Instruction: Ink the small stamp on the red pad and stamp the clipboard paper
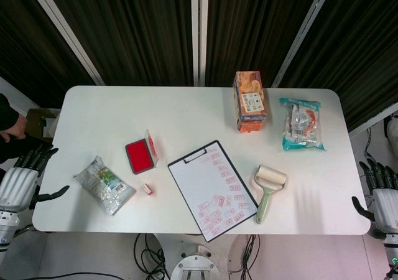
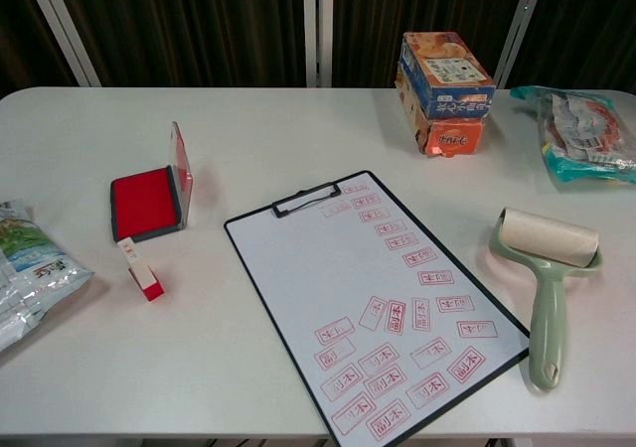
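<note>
Nearest the robot, the clipboard [image 2: 373, 303] is laid on the white table [image 1: 186, 115], its paper [image 2: 328, 268] covered with red stamp marks. Just left of it the small stamp [image 2: 142, 271] is seen lying, the open red ink pad [image 2: 145, 203] beyond. Both the left hand [image 1: 22, 180] and right hand [image 1: 380, 196] are held off the table edges, fingers spread, empty.

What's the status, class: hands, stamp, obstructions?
Left hand and right hand open, off-table. Small stamp lies untouched beside open red pad. Clipboard unobstructed.

Bright, even overhead light; table [image 1: 186, 112] perhaps slightly overexposed, shadows soft, both views sharp.
</note>
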You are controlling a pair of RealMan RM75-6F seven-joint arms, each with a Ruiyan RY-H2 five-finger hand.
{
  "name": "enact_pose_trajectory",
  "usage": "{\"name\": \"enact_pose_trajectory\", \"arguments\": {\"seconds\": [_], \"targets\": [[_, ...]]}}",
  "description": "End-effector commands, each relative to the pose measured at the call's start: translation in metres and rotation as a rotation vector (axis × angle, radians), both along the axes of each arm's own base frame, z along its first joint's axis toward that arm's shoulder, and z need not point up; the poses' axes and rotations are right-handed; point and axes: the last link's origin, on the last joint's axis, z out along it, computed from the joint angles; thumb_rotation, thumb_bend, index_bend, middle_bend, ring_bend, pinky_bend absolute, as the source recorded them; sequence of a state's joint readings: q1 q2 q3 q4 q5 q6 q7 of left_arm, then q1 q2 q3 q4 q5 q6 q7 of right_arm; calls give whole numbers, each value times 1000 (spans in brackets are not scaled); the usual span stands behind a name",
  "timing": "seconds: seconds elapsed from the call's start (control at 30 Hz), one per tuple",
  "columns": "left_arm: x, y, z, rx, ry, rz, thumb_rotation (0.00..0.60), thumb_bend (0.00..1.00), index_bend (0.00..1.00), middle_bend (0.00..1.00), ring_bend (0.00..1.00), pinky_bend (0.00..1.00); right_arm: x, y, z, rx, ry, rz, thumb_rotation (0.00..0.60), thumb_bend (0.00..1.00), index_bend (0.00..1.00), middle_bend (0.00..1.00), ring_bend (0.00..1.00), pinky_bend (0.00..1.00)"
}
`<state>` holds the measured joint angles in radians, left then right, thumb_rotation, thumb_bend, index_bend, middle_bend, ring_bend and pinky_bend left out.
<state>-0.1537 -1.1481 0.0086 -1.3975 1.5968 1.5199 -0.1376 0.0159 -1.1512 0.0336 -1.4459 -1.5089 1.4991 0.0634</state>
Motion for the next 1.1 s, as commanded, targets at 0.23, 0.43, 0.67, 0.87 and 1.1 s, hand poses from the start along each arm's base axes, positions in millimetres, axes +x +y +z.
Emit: {"name": "enact_pose_trajectory", "arguments": {"seconds": [0.23, 0.43, 0.67, 0.87, 1.1], "targets": [[1, -3, -1, -16, -1, -12, 327, 131, 120, 104, 60, 189, 3, 0, -3, 10, 5, 6, 600, 224, 0, 0, 0, 0], [13, -7, -9, -33, -22, -93, 487, 142, 120, 106, 60, 191, 5, -1, -1, 11, 10, 10, 600, 224, 0, 0, 0, 0], [36, -8, -43, -138, -12, -279, 600, 156, 217, 243, 517, 750, 1, -2, -4, 36, 21, 3, 600, 224, 0, 0, 0, 0], [67, 16, -84, -264, 58, -449, 600, 156, 297, 351, 862, 976, 1, 0, -4, 44, 19, -4, 600, 225, 0, 0, 0, 0], [83, 43, -116, -367, 219, -508, 600, 156, 270, 301, 886, 990, 0, 1, -2, 42, 28, -17, 600, 225, 0, 0, 0, 0]]}}
